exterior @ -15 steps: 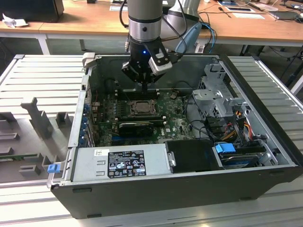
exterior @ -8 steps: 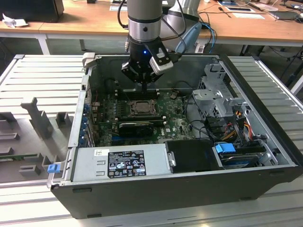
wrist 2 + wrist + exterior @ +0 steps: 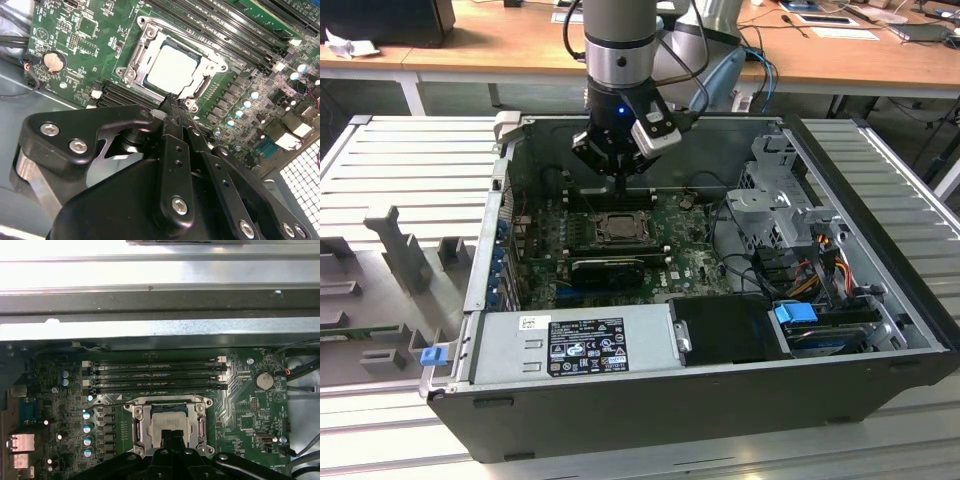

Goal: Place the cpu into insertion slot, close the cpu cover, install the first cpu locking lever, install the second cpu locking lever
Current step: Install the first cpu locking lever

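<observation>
The cpu (image 3: 172, 67) lies flat in its socket on the motherboard (image 3: 690, 255), its pale square top showing through the window of the cpu cover (image 3: 137, 62). The cover appears to be folded down over it, so the seating and the closing of the frame look done. I cannot tell whether either locking lever is latched. The chip is judged light, thin and rigid, with a smooth top and delicate contacts beneath. If it had to be taken, the hold belongs on two opposite edges, lifted level and never dragged. As it sits, the frame covers those edges and only the top face is free. The cover reads as thin, stiff sheet metal swinging on a hinge, best pressed on its rim rather than through the window onto the chip. The gripper (image 3: 172, 100) hangs directly at the socket, its two fingers brought together into one narrow blade with nothing between them. In both wrist views the tips sit at the edge of the frame, touching it or just above it; which, I cannot say. In the exterior view the gripper hangs over the far edge of the socket. The memory slots (image 3: 155, 375) run just beyond the socket towards the far wall of the case (image 3: 620, 410). A coin battery (image 3: 54, 61) sits well apart from the socket on the board. The power supply (image 3: 570, 345) lies along the near side, and the drive cage (image 3: 775, 195) stands on the exterior view's right.
</observation>
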`<state>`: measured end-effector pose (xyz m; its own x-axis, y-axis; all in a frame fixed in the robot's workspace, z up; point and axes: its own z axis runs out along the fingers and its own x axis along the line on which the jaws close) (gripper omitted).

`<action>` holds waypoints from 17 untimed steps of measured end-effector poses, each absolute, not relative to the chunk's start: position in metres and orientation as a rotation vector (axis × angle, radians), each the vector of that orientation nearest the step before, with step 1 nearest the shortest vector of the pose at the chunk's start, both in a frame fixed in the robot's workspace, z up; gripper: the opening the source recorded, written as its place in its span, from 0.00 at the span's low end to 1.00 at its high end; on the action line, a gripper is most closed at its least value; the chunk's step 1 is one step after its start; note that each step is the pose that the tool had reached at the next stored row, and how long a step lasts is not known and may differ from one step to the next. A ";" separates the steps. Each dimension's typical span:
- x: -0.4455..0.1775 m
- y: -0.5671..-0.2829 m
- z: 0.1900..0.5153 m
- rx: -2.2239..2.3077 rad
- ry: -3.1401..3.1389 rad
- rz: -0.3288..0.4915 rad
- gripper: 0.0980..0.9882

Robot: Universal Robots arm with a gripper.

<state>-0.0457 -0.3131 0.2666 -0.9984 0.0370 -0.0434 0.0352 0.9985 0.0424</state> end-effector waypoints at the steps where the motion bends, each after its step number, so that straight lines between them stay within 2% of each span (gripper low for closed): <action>1: -0.046 -0.313 0.267 0.056 3.096 0.065 0.01; 17: -0.058 -0.313 0.267 0.054 3.096 0.069 0.01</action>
<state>-0.0578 -0.3131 0.2666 -0.9984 0.0360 -0.0433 0.0340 0.9984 0.0453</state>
